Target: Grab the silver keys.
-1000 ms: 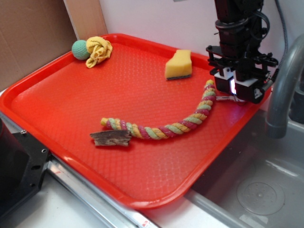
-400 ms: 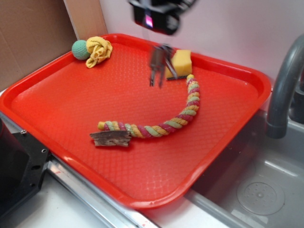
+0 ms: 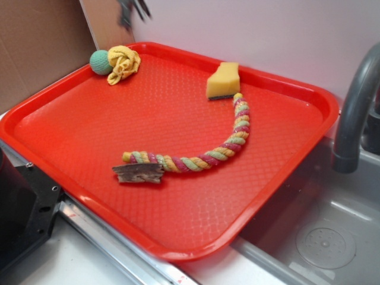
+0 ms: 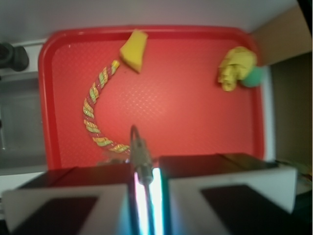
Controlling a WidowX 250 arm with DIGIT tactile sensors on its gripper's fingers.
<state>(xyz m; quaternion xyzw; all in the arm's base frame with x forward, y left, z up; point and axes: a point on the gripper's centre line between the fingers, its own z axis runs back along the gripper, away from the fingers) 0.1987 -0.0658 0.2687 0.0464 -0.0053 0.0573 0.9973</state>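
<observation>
A: Where are the silver keys (image 4: pixel 139 149)?
B: They are clamped between the closed fingers of the gripper (image 4: pixel 145 183), high above the red tray (image 3: pixel 285 172).
A: What is seen below?
B: A braided rope (image 3: pixel 205 157) beside the yellow sponge (image 3: pixel 223 80).

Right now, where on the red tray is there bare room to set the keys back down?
The red tray is bare between the yellow cloth, the sponge and the rope, and along the near rim. It is crowded where the bark piece meets the rope.
</observation>
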